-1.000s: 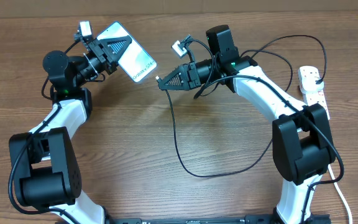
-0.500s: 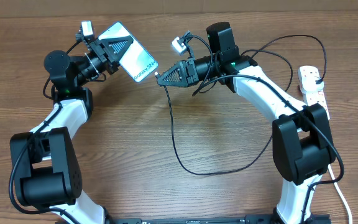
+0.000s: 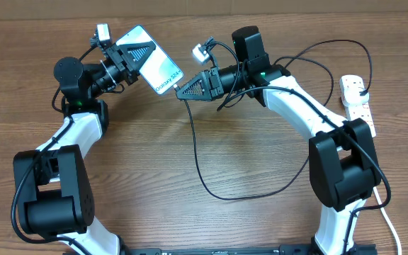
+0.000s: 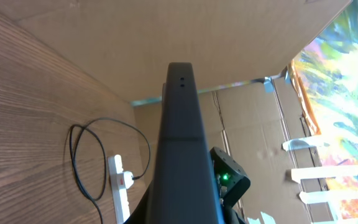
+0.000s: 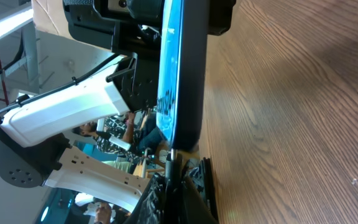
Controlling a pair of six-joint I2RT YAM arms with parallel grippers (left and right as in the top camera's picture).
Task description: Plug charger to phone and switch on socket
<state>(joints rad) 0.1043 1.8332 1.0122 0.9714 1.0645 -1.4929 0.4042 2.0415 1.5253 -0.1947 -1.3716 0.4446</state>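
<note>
While the left pincer is clamped on the phone, holding it off the tabletop with its lit blue screen facing up, the right pincer is closed tight on the plug tip of the charger, right at the phone's lower end. In the right wrist view, the tip touches the phone's bottom edge; whether it is fully seated cannot be told. The thin black cable droops below the phone and loops across the wood. The white socket lies well apart, far to the phone's right.
</note>
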